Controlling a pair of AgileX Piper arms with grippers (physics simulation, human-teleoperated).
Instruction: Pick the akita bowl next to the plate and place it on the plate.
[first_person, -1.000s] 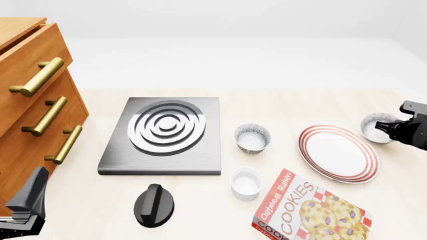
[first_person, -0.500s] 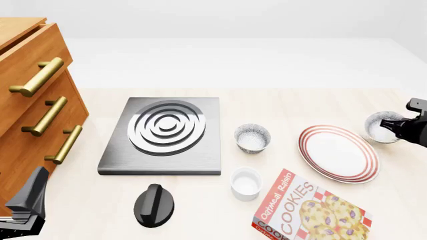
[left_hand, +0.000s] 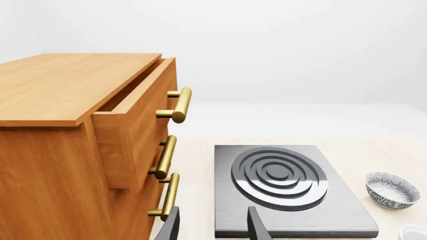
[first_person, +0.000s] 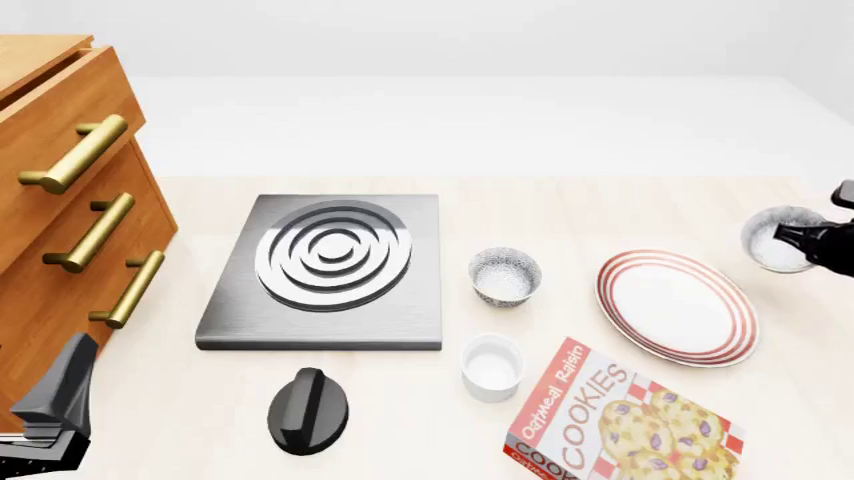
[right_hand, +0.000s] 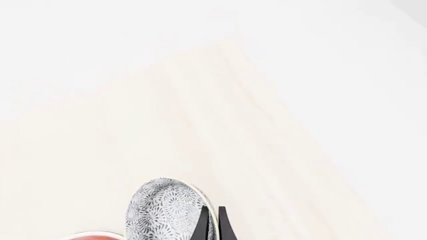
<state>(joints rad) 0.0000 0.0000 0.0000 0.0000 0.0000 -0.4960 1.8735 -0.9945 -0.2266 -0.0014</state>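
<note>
Pale wooden table (first_person: 561, 205), speckled round akita bowl (first_person: 775, 238)

The right gripper (first_person: 805, 238) sat at the frame's right edge, fingers nearly together; the left gripper (first_person: 40, 440) rested lower left, fingers parted.

Bright, even, diffuse light across every view — the white backdrop is close to washed out. Shadows are soft and faint: a thin one hugs the stove plate (first_person: 326, 270), a gentle smudge sits beside the black knob (first_person: 308, 410). The brass drawer handles (left_hand: 172, 157) catch mild highlights. Everything is sharp edge to edge — no blur, no grain, no visible lens warp.
</note>
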